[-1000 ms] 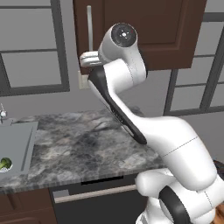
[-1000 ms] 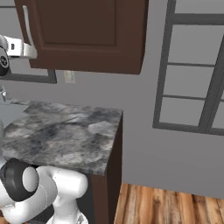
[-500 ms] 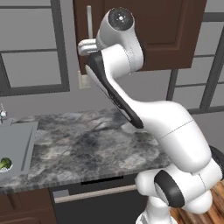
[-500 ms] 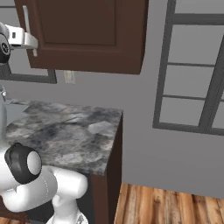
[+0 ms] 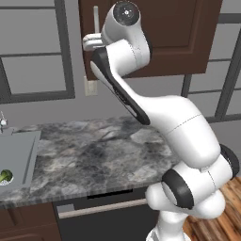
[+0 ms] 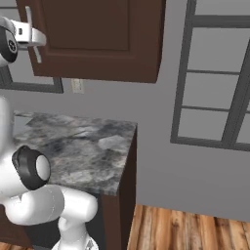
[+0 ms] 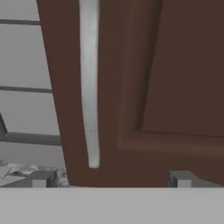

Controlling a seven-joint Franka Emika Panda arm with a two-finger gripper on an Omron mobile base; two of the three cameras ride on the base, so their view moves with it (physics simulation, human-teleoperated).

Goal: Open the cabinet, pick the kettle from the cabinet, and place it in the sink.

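Pincer [image 7: 109, 178] held wide open with nothing between its tips, facing the closed door of the cabinet [image 5: 179, 37]. Seen from the hand, the long silver handle [image 7: 89, 83] runs upright between the two tips, nearer the left one, and they stand apart from it. From the left base camera the white hand reaches the handle [image 5: 96, 19] high above the tabletop [image 5: 103, 150]; at that tabletop's left edge lies the sink [image 5: 19, 155] with a broccoli piece [image 5: 4, 176] in it. The right base camera instead shows the tabletop's right end, a window [image 6: 215, 73] and wooden floor [image 6: 185, 229].
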